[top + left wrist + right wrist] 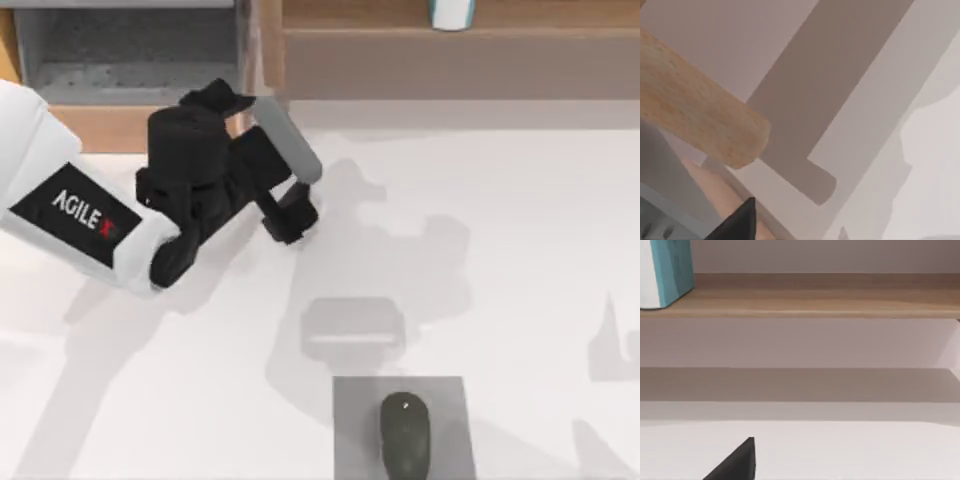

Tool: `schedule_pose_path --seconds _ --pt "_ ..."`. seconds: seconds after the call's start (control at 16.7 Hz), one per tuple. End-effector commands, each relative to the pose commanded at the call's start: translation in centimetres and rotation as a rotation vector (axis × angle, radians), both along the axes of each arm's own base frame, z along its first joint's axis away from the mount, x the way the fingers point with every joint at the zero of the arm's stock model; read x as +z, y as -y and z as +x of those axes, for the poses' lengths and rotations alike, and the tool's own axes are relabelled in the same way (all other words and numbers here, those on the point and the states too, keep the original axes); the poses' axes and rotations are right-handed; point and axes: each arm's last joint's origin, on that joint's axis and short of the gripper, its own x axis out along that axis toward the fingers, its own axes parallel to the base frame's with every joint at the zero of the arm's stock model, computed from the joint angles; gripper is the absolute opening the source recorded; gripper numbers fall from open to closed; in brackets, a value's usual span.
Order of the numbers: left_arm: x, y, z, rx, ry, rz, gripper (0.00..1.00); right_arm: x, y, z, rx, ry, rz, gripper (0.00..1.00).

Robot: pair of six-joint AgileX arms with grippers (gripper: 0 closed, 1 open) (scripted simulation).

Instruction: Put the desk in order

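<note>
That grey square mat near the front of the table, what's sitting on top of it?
A dark computer mouse lies on the grey mouse pad, on the white desk. The pad's front edge runs out of the top view, so anything there cannot be seen.

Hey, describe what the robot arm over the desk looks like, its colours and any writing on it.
The left arm has a glossy white shell bearing a black panel with white "AGILE" lettering and a red mark. Its wrist and left gripper are matte black and blocky, with a grey cylindrical link alongside. No loose cables are visible.
</note>
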Motion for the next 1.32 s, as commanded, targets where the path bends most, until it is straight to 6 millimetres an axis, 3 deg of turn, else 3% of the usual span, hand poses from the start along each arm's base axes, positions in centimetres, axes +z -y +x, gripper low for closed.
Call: schedule_pose_path --seconds 0.18,0.36,0.6,0.72,0.9,1.32 --pt "0.9 8.3 -0.8 0.057 -0.064 -0.145 1.0 0.0 0.0 0.0 0.0 0.0 0.0 1.0" --pt "3.3 15.3 -0.5 0.169 -0.047 -0.329 1.0 0.0 0.0 0.0 0.0 0.0 0.0 1.0" --pt "7.5 21.5 0.6 0.342 0.033 -0.588 1.0 0.0 0.0 0.0 0.0 0.0 0.0 1.0" --pt "9.5 22.9 1.4 0.424 0.079 -0.694 1.0 0.0 0.0 0.0 0.0 0.0 0.0 1.0" --pt "11.5 23.3 2.6 0.525 0.136 -0.791 1.0 0.0 0.0 0.0 0.0 0.0 0.0 1.0" --pt "12.4 23.2 2.9 0.552 0.155 -0.819 1.0 0.0 0.0 0.0 0.0 0.0 0.0 1.0"
